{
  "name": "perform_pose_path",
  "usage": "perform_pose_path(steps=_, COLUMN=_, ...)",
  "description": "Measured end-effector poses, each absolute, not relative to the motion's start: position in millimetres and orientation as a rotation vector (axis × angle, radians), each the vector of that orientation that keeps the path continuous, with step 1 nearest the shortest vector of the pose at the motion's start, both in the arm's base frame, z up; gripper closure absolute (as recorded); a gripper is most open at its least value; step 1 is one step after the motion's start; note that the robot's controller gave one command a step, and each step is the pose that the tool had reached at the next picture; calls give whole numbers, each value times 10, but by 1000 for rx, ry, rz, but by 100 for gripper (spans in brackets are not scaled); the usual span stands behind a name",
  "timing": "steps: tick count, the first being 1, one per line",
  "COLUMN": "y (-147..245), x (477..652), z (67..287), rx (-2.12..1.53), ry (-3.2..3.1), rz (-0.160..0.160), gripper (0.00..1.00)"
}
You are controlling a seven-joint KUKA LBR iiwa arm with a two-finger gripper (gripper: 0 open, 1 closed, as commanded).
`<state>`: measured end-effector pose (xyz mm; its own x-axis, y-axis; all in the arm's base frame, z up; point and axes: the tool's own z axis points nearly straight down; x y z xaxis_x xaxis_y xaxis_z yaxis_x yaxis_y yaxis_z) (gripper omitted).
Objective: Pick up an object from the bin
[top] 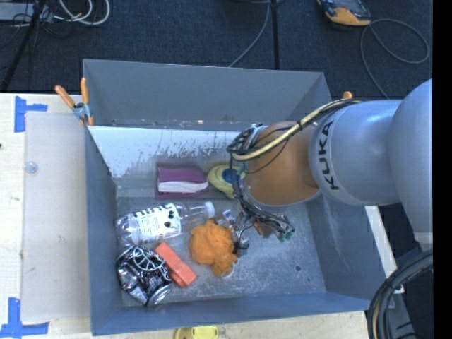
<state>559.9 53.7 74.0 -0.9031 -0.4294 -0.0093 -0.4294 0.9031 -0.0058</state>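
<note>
Hand (pixel 241 233) hung at centre frame, just right of the orange lump (pixel 212 249) in the bin's (pixel 212 104) lower middle; we could not tell whether it was open or closed. We judged it should shift left to straddle the lump, clear of the plastic bottle (pixel 162 221).

My arm (pixel 381 154) is a fat, rounded silver-grey shell with black KUKA lettering (pixel 326 154) on the link behind the hand (pixel 241 237). Just above the hand sits a smooth orange cover (pixel 279 179), with black and pale cables (pixel 247 141) looped over it. The hand itself is dark metal.
</note>
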Motion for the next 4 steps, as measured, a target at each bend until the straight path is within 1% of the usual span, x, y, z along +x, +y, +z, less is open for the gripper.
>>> perform_pose_path(steps=1, y=537, x=5599, z=739, rx=-687, ry=3055, rz=-5, gripper=100)
perform_pose_path(steps=2, y=490, x=5541, z=1037, rx=-763, ry=3050, rz=1, gripper=100)
perform_pose_path(steps=3, y=568, x=5643, z=1644, rx=-684, ry=3062, rz=-1, gripper=100)
perform_pose_path(steps=4, y=801, x=5550, z=2143, rx=-875, ry=3020, rz=3, gripper=100)
